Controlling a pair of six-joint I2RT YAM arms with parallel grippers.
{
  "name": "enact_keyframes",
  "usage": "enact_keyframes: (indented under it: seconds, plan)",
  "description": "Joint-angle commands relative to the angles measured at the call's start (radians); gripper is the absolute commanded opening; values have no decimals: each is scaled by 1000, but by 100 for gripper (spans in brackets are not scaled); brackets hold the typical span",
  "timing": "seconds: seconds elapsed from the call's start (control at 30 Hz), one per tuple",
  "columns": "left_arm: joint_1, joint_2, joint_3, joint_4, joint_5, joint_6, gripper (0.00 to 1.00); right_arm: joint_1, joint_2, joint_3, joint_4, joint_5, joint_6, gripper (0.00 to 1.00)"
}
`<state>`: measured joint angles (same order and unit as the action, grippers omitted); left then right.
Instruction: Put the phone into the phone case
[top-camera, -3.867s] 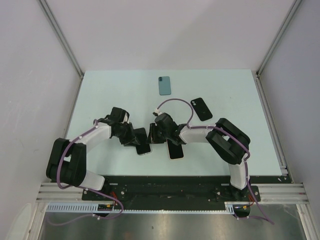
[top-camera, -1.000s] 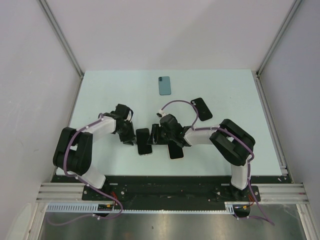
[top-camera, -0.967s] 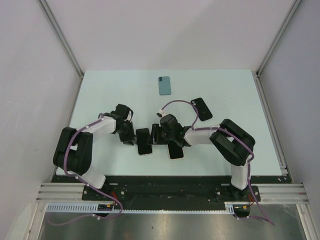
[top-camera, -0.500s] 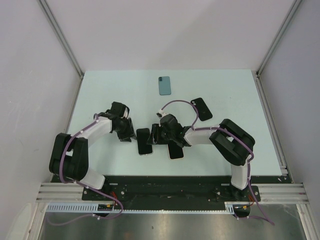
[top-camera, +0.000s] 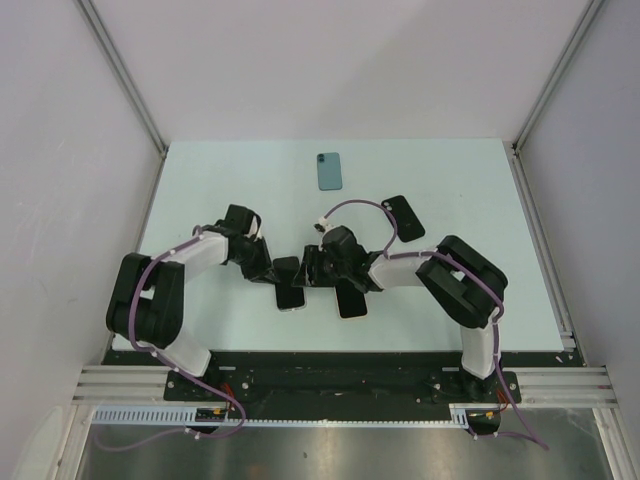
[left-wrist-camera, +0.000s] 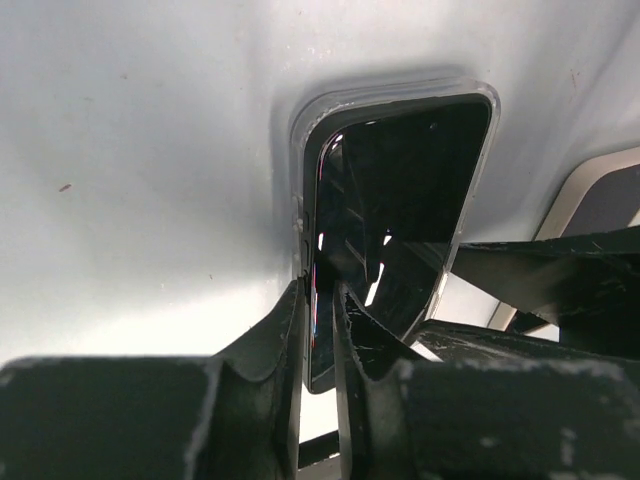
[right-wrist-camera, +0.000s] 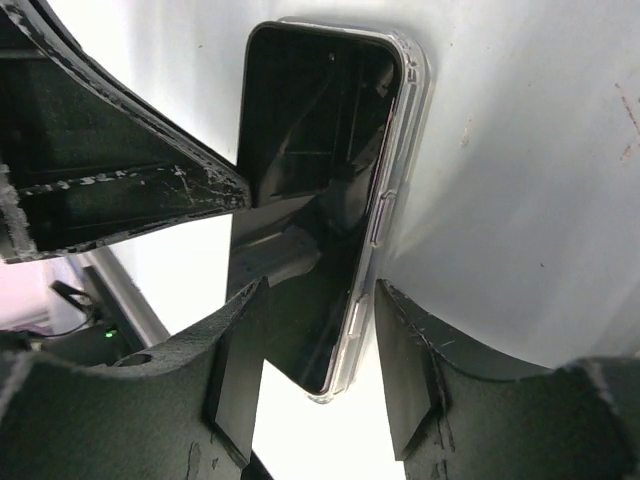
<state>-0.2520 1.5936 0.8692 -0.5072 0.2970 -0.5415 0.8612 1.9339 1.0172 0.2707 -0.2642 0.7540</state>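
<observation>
1. The left gripper (left-wrist-camera: 318, 300) is pinched shut on the long edge of the phone (left-wrist-camera: 400, 200). The right gripper (right-wrist-camera: 322, 300) is set astride the phone, but its grip cannot be told.
2. The phone is laid screen-up inside the clear phone case (left-wrist-camera: 392, 92), toward 7 o'clock from the centre of the table (top-camera: 200, 180).
3. Its long axis is run from 12 to 6 o'clock in the top view.

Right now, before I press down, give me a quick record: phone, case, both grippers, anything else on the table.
phone: screen up, far end inside case, near end unclear
case: clear, flat on table
left gripper: shut on case rim at phone's long side
right gripper: open, straddling phone's right long side
others: second phone near right gripper; teal phone, black phone farther back
</observation>
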Motion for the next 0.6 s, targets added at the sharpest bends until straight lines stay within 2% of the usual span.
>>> enact_keyframes:
  seconds: [0.0,0.2,0.3,0.57]
  plan:
    - [2,16,-41,50,79,-15,17,-21,39,-5,122,-119,62,52]
    - [17,32,-62,70,177,-23,15,-33,68,-5,327,-283,172,53]
    - [28,28,-90,99,238,-32,14,-33,66,-6,404,-297,208,53]
    - [48,16,-134,136,294,-51,14,-51,96,-6,548,-359,301,51]
